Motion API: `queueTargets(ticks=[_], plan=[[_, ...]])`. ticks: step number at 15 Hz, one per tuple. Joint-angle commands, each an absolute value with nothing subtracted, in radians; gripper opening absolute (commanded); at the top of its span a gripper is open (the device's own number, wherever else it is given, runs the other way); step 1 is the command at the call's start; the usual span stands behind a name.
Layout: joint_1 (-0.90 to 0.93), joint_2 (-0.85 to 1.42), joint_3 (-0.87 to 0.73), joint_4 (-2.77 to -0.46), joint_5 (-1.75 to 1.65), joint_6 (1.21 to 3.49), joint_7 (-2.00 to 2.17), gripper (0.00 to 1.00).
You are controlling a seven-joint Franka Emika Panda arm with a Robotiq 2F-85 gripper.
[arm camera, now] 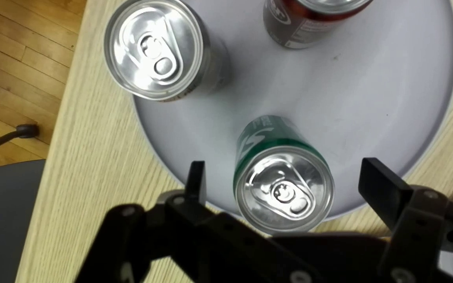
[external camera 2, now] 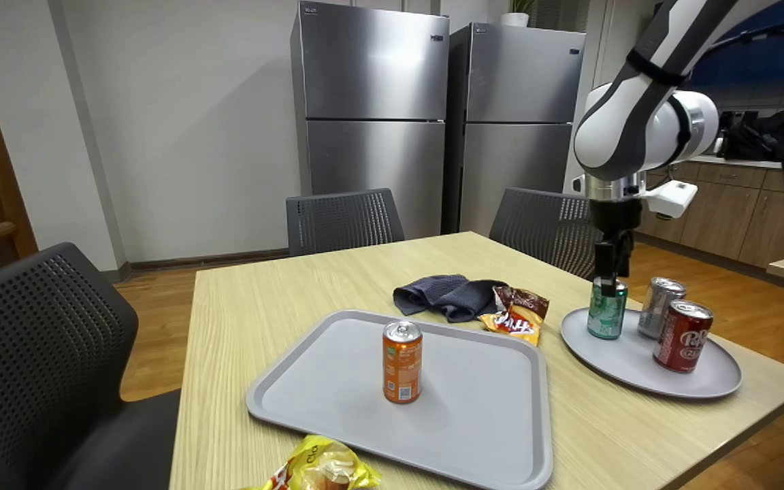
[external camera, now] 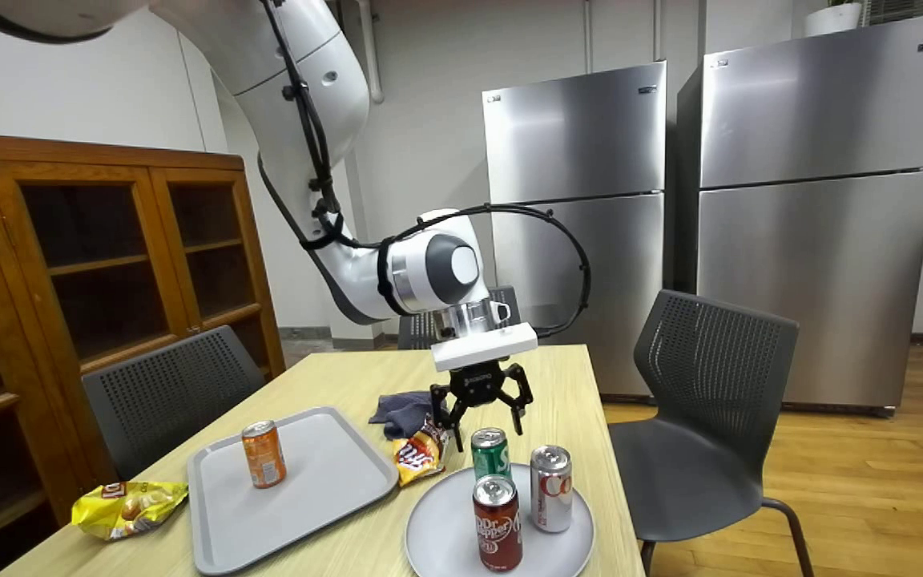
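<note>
My gripper [arm camera: 284, 173] stands open above a green can [arm camera: 266, 135], one finger to each side. In the wrist view gaps show between the can's rim and both fingers, so nothing is held. The can stands upright at the edge of a round grey plate [arm camera: 368, 114]. A silver can [arm camera: 153, 49] and a dark red Dr Pepper can [arm camera: 301, 23] share that plate. In an exterior view the black fingers [external camera 2: 608, 275] hang at the height of the green can's [external camera 2: 605, 316] top, overlapping it. They barely reach down beside it, if at all.
An orange can [external camera: 264, 454] stands on a grey rectangular tray [external camera: 317, 505]. Beside the plate lie an orange-and-brown snack bag [external camera: 421, 454] and a dark cloth [external camera: 404, 413]. A yellow bag [external camera: 129, 509] rests by the tray. Chairs [external camera: 706, 433] surround the table [external camera: 566, 385].
</note>
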State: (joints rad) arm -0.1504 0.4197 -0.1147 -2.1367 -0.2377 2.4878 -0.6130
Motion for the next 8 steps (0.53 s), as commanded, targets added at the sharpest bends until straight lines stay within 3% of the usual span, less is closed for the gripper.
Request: queueTargets(ticks=[1,8], plan=[[-0.172,0.450,-0.098,-2.103,-0.259,2.478,-0.625,1.00],[-0.177,0.485,-0.102,-2.082,-0.268,2.474,-0.617,1.00]])
